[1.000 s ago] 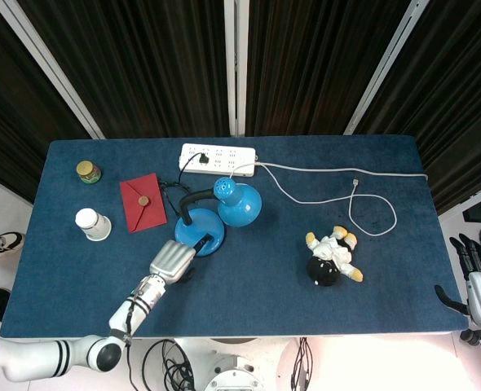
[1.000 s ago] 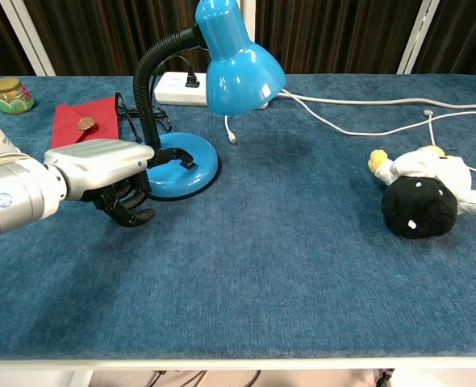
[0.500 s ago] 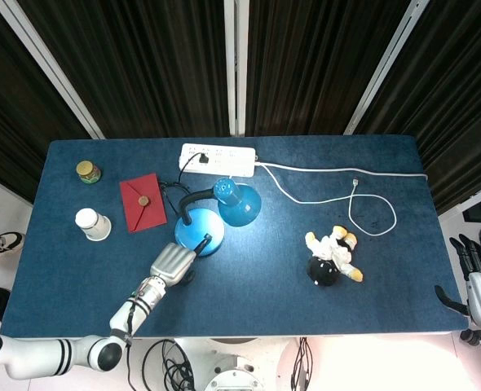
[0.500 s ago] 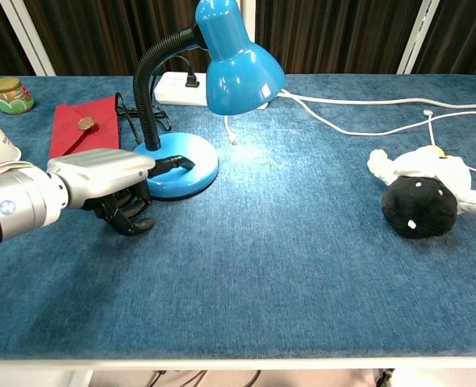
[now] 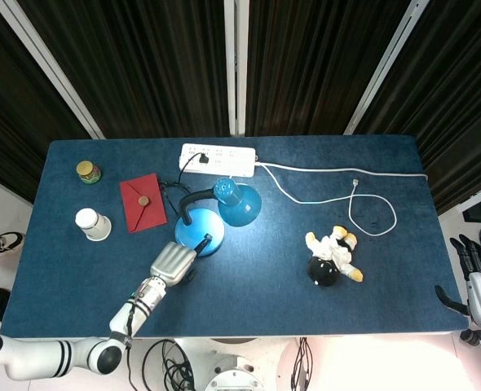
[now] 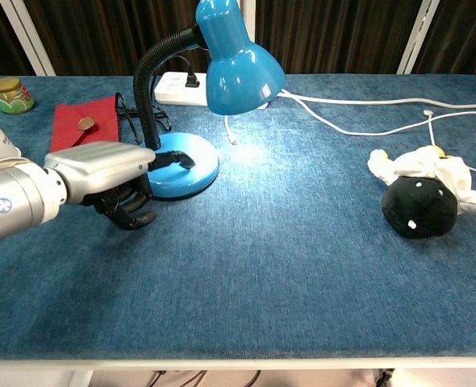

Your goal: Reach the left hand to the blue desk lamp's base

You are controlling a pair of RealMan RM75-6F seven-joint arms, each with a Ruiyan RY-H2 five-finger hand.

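Observation:
The blue desk lamp stands left of the table's centre, its round base (image 5: 196, 234) (image 6: 191, 167) joined by a black gooseneck to the blue shade (image 5: 239, 202) (image 6: 236, 68). It is lit and throws a bright patch on the cloth. My left hand (image 5: 172, 263) (image 6: 101, 172) lies just in front of and left of the base. One black finger (image 6: 172, 159) reaches onto the base's top, while the others curl under the palm and hold nothing. My right hand (image 5: 478, 277) hangs off the table's right edge with its fingers apart and holding nothing.
A white power strip (image 5: 218, 160) (image 6: 173, 84) and white cable (image 5: 371, 205) lie behind the lamp. Left of it are a red envelope (image 5: 142, 202) (image 6: 78, 121), a white cup (image 5: 93, 224) and a small jar (image 5: 87, 171) (image 6: 10, 93). A plush toy (image 5: 333, 258) (image 6: 423, 197) lies to the right.
The lamp has come on since a second ago. My left hand drew back a little, then edged toward the base again, its finger still on the top.

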